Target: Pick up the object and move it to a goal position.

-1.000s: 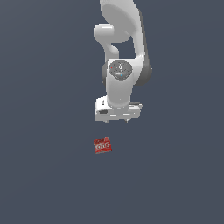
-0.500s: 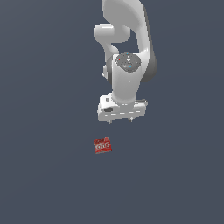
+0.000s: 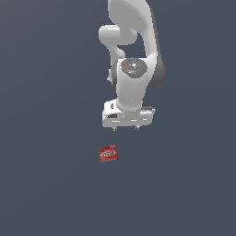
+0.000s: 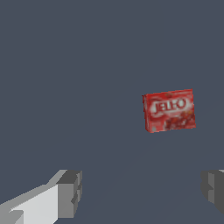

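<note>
We see red block [image 3: 108, 153] lying flat on grey floor [image 3: 46, 184], white lettering on top face, slightly skewed. Nothing touches it. We find gripper [image 3: 125, 127] above it and toward exterior view's right, apart from block. In wrist view block [image 4: 169, 110] sits beyond fingertips [image 4: 70, 192], not between them. We read fingers spread wide, holding nothing. White arm [image 3: 133, 55] rises behind.

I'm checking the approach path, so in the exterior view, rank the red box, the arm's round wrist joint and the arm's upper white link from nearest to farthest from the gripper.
1. Red box: on the floor just below the open gripper, toward the exterior view's left.
2. Round wrist joint: above the gripper; too close to the box's distance to rank firmly.
3. Upper white link: top of the view, clearly farthest.
</note>
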`<state>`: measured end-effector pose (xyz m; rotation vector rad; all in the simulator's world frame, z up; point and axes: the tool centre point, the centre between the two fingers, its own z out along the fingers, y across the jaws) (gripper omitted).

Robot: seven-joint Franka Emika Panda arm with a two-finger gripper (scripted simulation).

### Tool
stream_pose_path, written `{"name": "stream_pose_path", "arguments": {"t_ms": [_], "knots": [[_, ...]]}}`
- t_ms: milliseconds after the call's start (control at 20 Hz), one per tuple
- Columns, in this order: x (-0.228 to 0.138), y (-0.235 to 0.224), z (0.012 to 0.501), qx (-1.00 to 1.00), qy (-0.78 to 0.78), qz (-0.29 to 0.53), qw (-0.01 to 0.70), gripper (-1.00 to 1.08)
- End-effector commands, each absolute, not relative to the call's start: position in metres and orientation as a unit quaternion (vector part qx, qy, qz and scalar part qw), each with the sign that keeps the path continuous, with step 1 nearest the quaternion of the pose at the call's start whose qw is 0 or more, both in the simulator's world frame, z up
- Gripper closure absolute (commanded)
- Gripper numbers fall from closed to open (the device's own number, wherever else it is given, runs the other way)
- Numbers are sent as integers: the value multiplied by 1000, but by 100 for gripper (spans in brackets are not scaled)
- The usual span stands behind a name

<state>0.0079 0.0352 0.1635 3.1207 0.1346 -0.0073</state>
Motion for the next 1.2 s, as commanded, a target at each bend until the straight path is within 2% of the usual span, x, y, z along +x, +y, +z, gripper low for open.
{"name": "stream_pose_path", "arguments": {"t_ms": [0, 1150], "knots": [[10, 33, 161, 1000, 25, -3, 8, -92], [37, -4, 116, 952, -306, -7, -3, -92]]}}
